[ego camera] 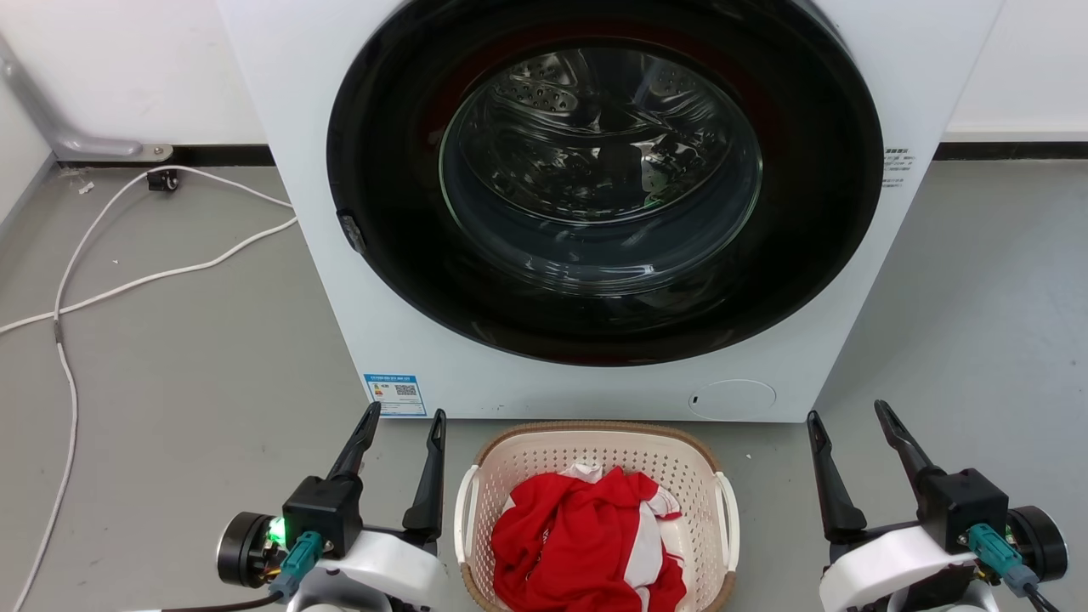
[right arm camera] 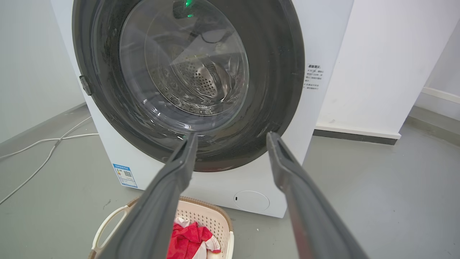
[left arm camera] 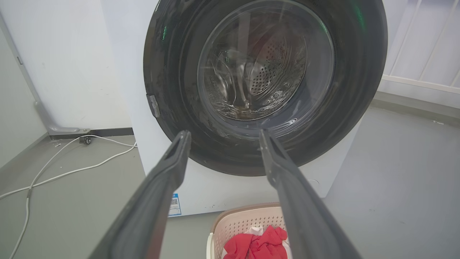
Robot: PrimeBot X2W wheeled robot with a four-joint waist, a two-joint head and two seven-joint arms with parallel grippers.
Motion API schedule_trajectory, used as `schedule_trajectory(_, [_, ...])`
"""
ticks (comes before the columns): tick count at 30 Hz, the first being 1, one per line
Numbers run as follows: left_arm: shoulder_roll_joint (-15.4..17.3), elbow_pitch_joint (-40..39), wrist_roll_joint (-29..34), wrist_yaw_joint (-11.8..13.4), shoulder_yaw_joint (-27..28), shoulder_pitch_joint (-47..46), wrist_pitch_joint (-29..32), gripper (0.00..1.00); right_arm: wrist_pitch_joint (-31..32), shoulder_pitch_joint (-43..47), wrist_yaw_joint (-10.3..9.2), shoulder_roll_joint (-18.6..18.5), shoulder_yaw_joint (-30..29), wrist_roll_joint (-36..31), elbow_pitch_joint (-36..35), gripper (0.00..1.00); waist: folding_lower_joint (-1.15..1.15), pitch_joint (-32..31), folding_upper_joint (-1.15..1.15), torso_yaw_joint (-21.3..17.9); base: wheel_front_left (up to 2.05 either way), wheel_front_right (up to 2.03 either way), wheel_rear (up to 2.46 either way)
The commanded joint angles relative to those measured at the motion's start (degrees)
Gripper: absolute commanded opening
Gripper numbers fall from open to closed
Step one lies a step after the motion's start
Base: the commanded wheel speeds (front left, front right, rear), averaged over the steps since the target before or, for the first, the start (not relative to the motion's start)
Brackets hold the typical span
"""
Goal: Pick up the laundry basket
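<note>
laundry basket (ego camera: 595,459) | on floor, near washer (ego camera: 544,357) | left gripper (ego camera: 402,427), right gripper (ego camera: 850,416): spread, empty | risk: uneven handle grip tips clothes (ego camera: 586,540) out

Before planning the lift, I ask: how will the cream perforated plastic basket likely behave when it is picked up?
The cream perforated plastic laundry basket probably stays stiff: its walls hold a rounded shape. It seems light, holding crumpled red and white cloth. Lifted by one white loop handle alone, it may tilt.
</note>
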Motion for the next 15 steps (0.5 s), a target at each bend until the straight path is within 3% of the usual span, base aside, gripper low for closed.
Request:
schedule_trajectory(1, [0.04, 0.11, 0.07, 0.21, -0.01, -0.23, -0.37, 1.00, -0.32, 0.44, -0.02, 0.19, 0.08, -0.54, -0.18, 1.00, 0.00, 0.01, 0.00, 0.02, 0.00, 0.00, 0.00])
schedule_trajectory(15, [0.02, 0.86, -1.21, 0.38, 0.13, 0.20, -0.29, 1.00, -0.77, 0.34, -0.02, 0.19, -0.39, 0.66, 0.26, 1.00, 0.00, 0.09, 0.00, -0.25, 0.00, 0.00, 0.00])
